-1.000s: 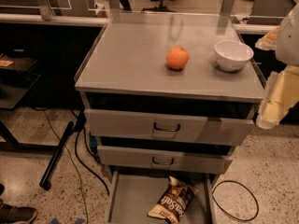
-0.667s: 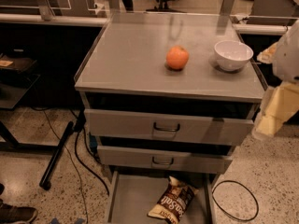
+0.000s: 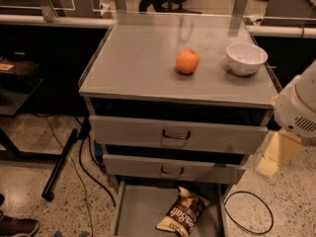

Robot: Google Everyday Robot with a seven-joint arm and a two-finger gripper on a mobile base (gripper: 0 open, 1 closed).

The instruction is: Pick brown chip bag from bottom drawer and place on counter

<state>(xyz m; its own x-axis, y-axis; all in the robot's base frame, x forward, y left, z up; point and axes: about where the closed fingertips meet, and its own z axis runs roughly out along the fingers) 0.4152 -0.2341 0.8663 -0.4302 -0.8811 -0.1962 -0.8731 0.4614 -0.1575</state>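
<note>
The brown chip bag (image 3: 183,217) lies in the open bottom drawer (image 3: 140,209), beneath two jutting upper drawers (image 3: 175,135). The hand (image 3: 277,153) hangs right of the cabinet; it is wide open. Reaching in, it may strike those drawer fronts.

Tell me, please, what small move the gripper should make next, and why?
Probably lower the gripper leftward toward the brown chip bag. The bag lies in the open bottom drawer, while the gripper hangs right of the cabinet, beside the middle drawer, above the bag's level.
</note>
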